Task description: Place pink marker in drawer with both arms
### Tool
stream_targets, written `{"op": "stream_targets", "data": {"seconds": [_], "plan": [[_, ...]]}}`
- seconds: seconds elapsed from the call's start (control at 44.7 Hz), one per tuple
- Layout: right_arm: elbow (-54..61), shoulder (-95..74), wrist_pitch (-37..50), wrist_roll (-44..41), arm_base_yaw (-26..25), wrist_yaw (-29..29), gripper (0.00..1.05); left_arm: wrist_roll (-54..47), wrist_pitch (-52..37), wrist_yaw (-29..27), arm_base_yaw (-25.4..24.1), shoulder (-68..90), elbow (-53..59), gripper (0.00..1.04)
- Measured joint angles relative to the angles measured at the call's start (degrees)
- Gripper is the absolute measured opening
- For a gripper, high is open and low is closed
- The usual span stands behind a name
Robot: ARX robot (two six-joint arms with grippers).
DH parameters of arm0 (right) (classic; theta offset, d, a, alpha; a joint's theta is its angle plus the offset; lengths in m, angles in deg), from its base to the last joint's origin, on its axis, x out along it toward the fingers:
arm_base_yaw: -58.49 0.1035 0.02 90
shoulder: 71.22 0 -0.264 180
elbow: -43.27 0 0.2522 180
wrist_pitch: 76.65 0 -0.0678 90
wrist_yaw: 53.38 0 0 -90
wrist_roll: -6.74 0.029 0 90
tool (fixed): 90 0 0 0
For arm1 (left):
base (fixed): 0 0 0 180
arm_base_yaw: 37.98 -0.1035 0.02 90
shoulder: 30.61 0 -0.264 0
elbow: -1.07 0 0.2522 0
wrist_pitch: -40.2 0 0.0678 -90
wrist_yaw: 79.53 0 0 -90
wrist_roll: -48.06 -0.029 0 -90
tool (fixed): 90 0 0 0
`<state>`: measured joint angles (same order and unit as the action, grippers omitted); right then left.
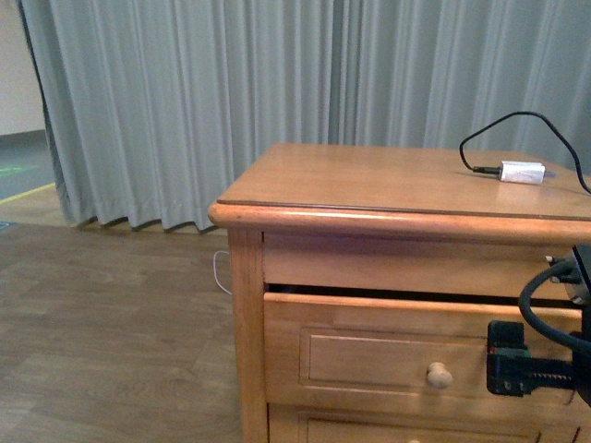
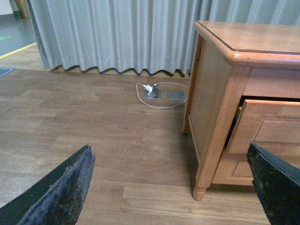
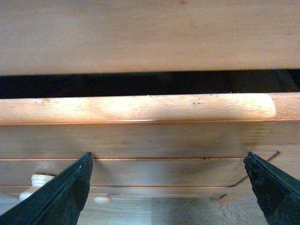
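Right fingers [image 3: 171, 187] spread wide, empty, at drawer [image 1: 388, 346] front; barely ajar, may miss knob [image 1: 440, 374]; marker unseen.

I'm looking into what reads as a bedroom-like room, wooden nightstand [image 1: 369, 240] with knobbed drawers, white charger block [image 1: 523, 172] and black cable on its top, full-length grey curtains [image 1: 231, 92], wood-plank floor [image 2: 93, 140], floor outlet [image 2: 153, 93] with a white plug
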<state>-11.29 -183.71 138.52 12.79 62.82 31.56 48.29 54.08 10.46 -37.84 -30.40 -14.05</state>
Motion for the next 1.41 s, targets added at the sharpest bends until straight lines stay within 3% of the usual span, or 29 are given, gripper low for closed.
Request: {"op": "stream_targets", "data": {"seconds": [0.627, 0.94, 1.052, 1.41], "plan": [[-5.6, -5.2, 1.1, 1.3, 0.1, -1.2, 0.96, 0.0, 0.0, 0.0, 0.0, 0.0, 0.0, 0.99], [-0.1, 6.1, -5.9, 0.9, 0.1, 2.2, 0.96, 0.0, 0.0, 0.0, 0.0, 0.0, 0.0, 0.99], [2.7, 13.6, -10.4, 0.9, 0.1, 4.1, 0.96, 0.0, 0.0, 0.0, 0.0, 0.0, 0.0, 0.99], [12.0, 51.3, -37.0, 1.1, 0.0, 6.7, 0.96, 0.0, 0.0, 0.0, 0.0, 0.0, 0.0, 0.99]]}}
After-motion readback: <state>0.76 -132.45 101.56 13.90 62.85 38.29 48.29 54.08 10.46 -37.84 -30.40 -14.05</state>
